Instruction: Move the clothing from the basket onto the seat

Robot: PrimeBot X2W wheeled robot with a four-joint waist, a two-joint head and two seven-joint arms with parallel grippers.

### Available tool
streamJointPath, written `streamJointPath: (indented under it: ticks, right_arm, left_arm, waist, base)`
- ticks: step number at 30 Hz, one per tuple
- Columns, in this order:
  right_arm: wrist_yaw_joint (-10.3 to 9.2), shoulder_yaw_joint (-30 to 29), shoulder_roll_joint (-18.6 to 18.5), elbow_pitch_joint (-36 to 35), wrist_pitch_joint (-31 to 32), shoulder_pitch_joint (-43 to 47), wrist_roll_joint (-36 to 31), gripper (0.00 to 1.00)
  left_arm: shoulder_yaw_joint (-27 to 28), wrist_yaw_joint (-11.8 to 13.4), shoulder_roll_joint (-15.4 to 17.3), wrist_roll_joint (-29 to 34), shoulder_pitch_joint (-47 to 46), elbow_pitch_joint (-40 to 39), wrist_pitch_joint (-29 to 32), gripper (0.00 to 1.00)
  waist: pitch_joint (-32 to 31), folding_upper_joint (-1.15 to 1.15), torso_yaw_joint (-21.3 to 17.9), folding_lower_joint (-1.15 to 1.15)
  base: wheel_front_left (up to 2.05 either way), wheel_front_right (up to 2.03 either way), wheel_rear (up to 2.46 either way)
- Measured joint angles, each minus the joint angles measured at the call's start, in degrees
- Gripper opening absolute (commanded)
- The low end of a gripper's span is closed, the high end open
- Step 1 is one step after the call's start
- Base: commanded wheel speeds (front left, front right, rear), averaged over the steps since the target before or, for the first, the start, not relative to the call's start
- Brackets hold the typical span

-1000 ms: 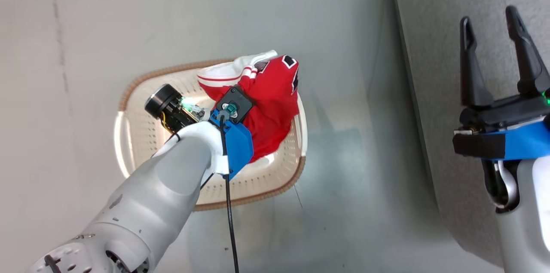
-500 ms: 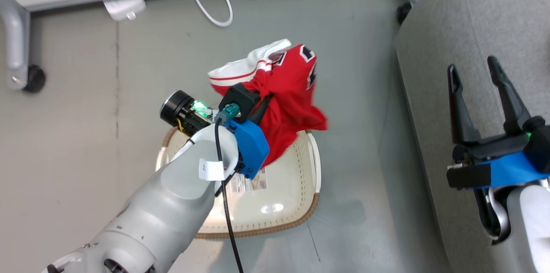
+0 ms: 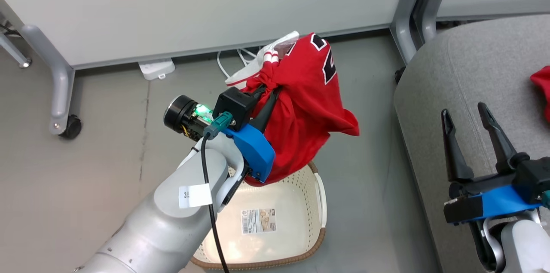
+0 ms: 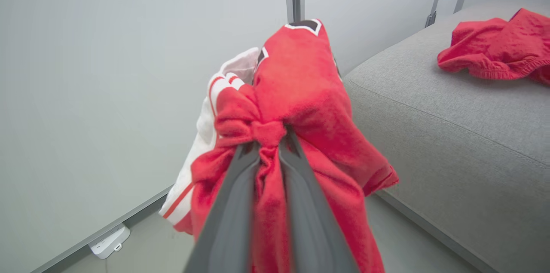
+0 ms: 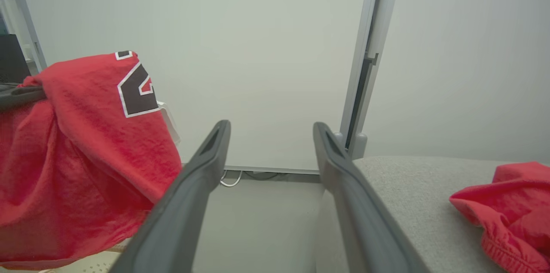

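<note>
jersey (image 3: 309,105) hangs above the basket (image 3: 300,191); seat (image 3: 472,71) to the right, another garment (image 4: 494,49) on it.

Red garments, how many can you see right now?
2: the jersey hangs from the left gripper above the basket; the plain red garment lies on the grey seat. The arm hides part of the basket.

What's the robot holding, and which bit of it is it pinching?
The left gripper pinches the red jersey by a bunched-up fold near its white striped trim. The right gripper is open, holding nothing.
</note>
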Motion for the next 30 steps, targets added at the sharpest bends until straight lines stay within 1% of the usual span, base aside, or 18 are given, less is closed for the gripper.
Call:
streamJointPath:
  ticks: [9, 15, 25, 30]
  right_arm:
    - [0.00, 0.1, 1.1, 0.6, 0.0, 3.1, -0.4, 1.00]
    - [0.00, 0.2, 1.8, 1.0, 0.0, 4.7, -0.4, 1.00]
    - [0.00, 0.5, 2.3, 1.3, 0.0, 6.4, -0.4, 1.00]
    - [0.00, 2.3, 1.9, 1.2, 0.0, 6.3, -0.4, 1.00]
  left_arm:
    - [2.7, 0.1, -0.2, 2.1, 3.2, -4.5, 0.0, 0.00]
    - [2.9, 0.0, -0.5, 2.6, 4.8, -6.0, 0.0, 0.00]
    - [2.9, -0.1, -0.3, 2.7, 6.0, -6.8, 0.0, 0.00]
    - [2.8, -0.1, -0.3, 2.7, 6.3, -6.9, 0.0, 0.00]
  waist:
    - [-4.5, 0.00, 1.2, 0.00]
    - [-6.8, 0.00, 2.0, 0.00]
    - [-8.5, 0.00, 2.5, 0.00]
    - [-8.5, 0.00, 2.6, 0.00]
  base:
    - [0.00, 0.00, 0.00]
    - [0.00, 0.00, 0.00]
    - [0.00, 0.00, 0.00]
    - [0.00, 0.00, 0.00]
